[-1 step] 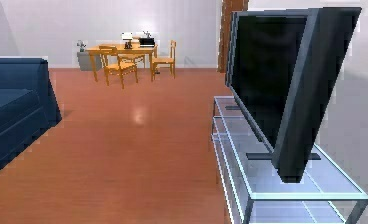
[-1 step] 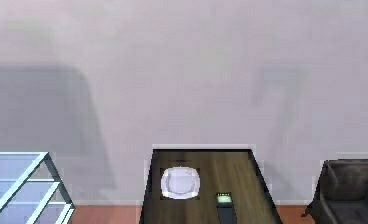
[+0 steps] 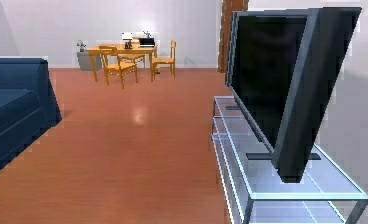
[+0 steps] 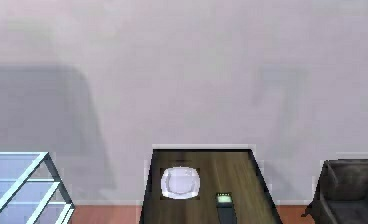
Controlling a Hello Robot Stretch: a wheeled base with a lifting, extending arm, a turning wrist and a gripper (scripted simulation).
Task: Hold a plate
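Plate [image 4: 181,183], white, squarish with rounded corners, lies flat on a dark table [image 4: 247,168]; the hand's state cannot be told.

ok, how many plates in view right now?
1. A white plate sits on the dark table in the arm side view, left of a small dark object. The items on the far dining table in the forward view are too small to tell.
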